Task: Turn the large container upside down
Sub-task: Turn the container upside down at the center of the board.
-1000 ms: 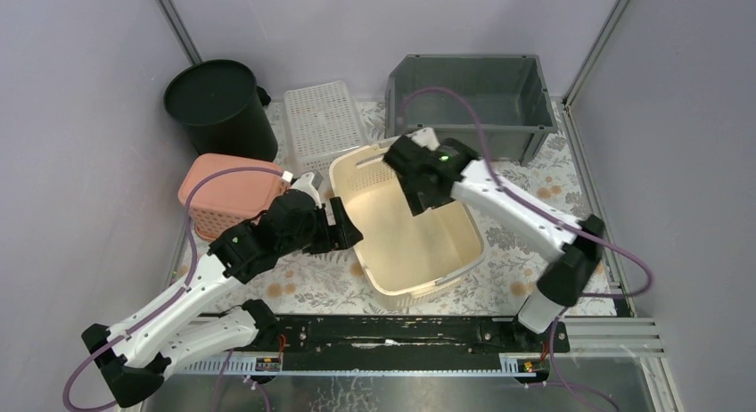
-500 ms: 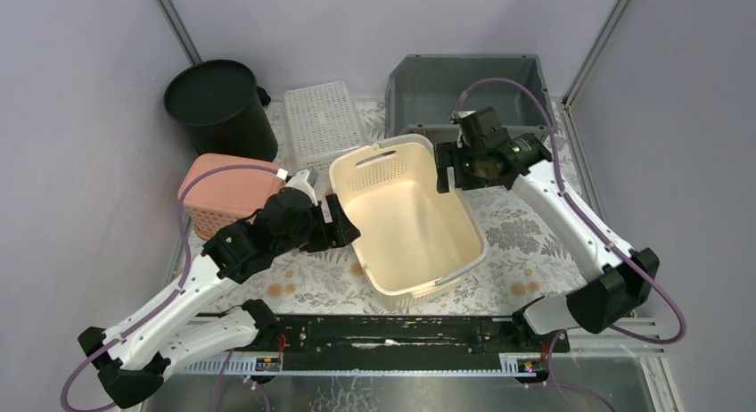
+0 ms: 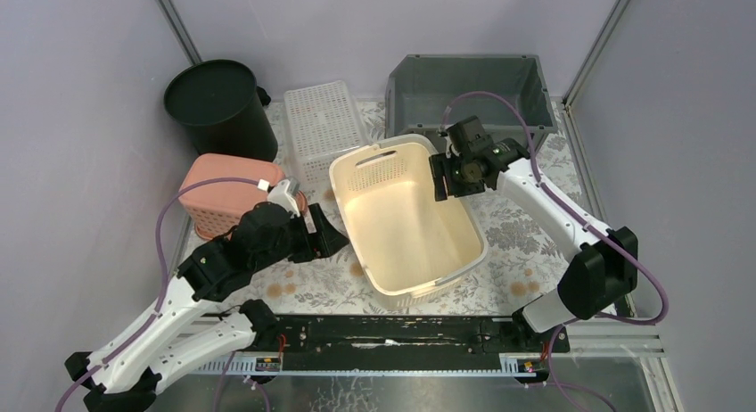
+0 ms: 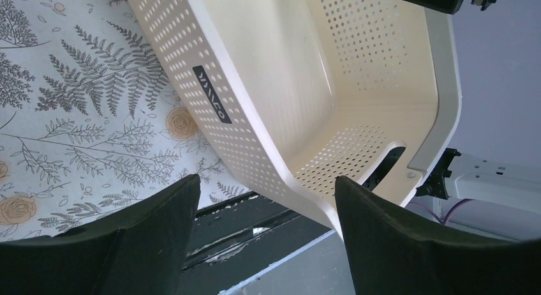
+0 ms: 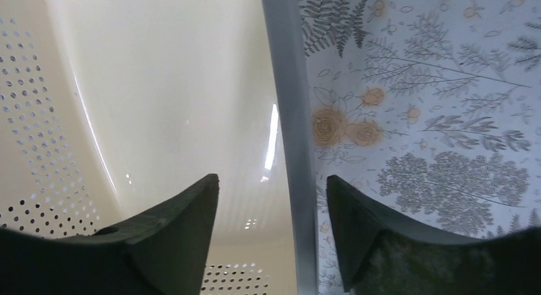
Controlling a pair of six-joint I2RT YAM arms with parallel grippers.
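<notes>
While the right jaws stand apart astride the long right rim (image 5: pixel 290 116) of the large container (image 3: pixel 406 220), one finger (image 5: pixel 159 237) inside and the other over the table with a gap on either side of the rim, we see the left jaws spread even wider. They are held high beside the container's left wall; whether they touch it we cannot tell. The right arm (image 3: pixel 553 211) reaches in from the right, and the left arm (image 3: pixel 178 296) lies across the near left of the table.

The table (image 3: pixel 526 225) wears a white cover printed with grey ferns and pale orange roses, and a black rail (image 3: pixel 383 332) runs along its near edge. Plain lilac walls (image 3: pixel 374 28) close the cell on three sides, and slim metal posts (image 3: pixel 178 24) run up the back corners.

The container stands in the middle of the table, mouth up, its long axis slanting from far left to near right. We make it out as cream plastic, rectangular with rounded corners. It has a smooth glossy floor, walls pierced with rows of small round holes, a slot handle (image 3: pixel 372 160) at the far end and a small dark label (image 4: pixel 212 94) on its left wall. Behind it sit a black round bucket (image 3: pixel 218 104), a white perforated basket (image 3: pixel 323 122) and a grey bin (image 3: pixel 472 95). A pink basket (image 3: pixel 227 193) rests bottom up at the left.
</notes>
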